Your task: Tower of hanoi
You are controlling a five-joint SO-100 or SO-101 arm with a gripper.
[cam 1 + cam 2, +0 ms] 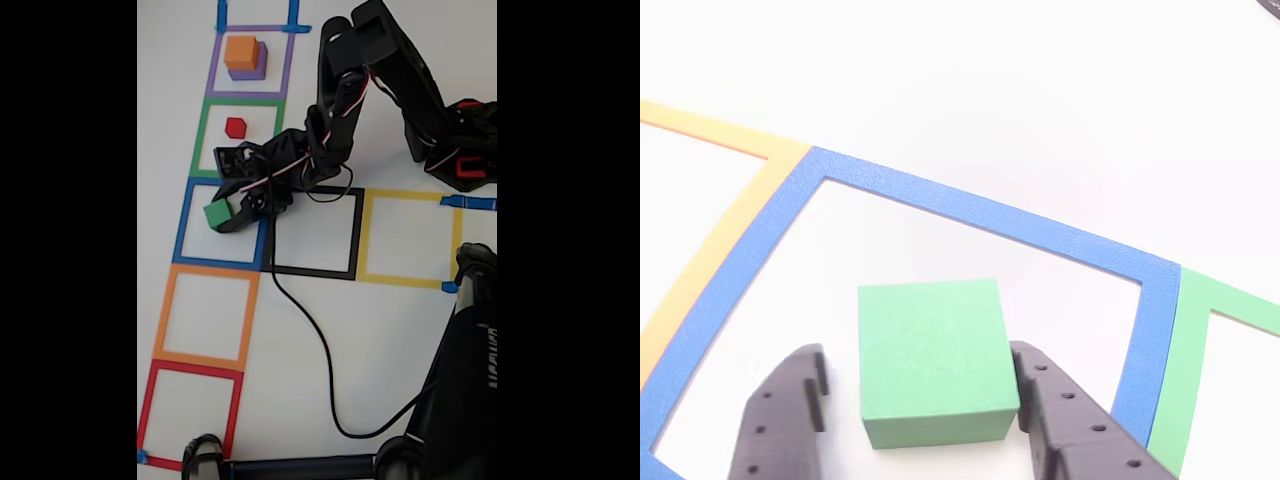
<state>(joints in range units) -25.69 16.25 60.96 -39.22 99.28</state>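
Observation:
The green cube point(214, 213) point(930, 350) sits on the table inside the blue tape square point(183, 228) point(970, 205). My gripper point(226, 216) point(918, 358) is open around it. In the other view the right finger point(1060, 420) is against the cube's side and the left finger point(780, 410) stands a small gap away. In the fixed view the orange cube point(243, 52) rests on the purple cube point(250, 73) inside the purple tape square point(214, 70). The small red cube point(235, 127) lies alone in the green tape square point(203, 135).
Black point(315, 272), yellow point(410, 278), orange point(205, 356) and red point(190, 370) tape squares mark the white table. A black cable point(305, 340) loops from the arm across the lower middle. The arm's base point(460, 150) is at the right, and a dark stand point(465, 380) is at the lower right.

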